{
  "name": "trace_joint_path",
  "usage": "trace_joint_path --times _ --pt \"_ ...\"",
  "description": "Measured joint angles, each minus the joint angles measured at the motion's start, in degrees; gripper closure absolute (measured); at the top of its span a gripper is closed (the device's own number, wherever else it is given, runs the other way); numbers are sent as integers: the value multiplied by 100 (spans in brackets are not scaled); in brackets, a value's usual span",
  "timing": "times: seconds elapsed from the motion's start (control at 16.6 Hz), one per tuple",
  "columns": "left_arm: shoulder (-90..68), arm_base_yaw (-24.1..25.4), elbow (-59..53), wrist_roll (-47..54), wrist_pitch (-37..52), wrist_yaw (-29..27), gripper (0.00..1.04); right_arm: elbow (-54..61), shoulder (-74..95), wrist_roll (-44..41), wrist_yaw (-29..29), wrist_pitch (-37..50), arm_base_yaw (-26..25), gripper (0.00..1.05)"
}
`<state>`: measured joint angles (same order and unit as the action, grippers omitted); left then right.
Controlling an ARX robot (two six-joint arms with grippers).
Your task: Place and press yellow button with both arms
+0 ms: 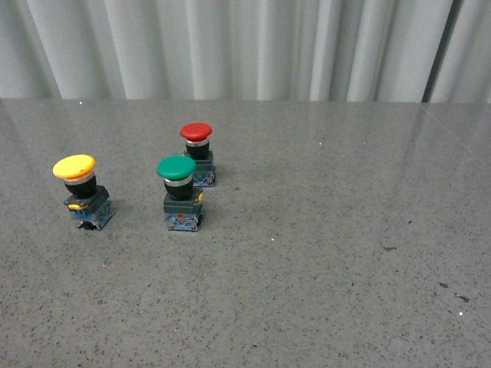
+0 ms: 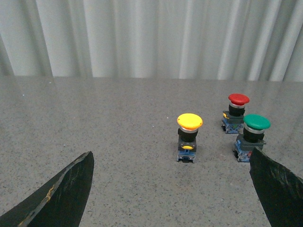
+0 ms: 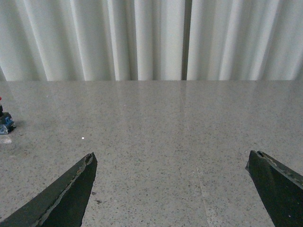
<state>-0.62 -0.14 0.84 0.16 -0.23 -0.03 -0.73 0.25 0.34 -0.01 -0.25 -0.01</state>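
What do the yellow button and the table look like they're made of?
Yellow button: the cap looks like smooth moulded plastic, evenly coloured with a dull sheen; the dark collar and blue-grey block look plastic too. Table: speckled grey, dull, with no mirror image of the curtain, so stone or a stone-look laminate; I cannot tell which.

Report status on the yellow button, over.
Left gripper open, empty; right gripper open, empty. Yellow button upright on table, untouched. Green button and red button stand apart to its right, not in the way.
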Motion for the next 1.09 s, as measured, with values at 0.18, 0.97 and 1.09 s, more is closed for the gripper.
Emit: trace_joint_path --times 0.18,0.97,1.09 --pt "0 0 0 0 0 0 7 0 0 0 -2 2 0 7" --pt "-4227 605 2164 179 1279 -520 7 0 0 -4 0 -2 0 7" --pt "-5486 533 2844 201 1355 -216 7 0 0 -4 -2 0 0 7"
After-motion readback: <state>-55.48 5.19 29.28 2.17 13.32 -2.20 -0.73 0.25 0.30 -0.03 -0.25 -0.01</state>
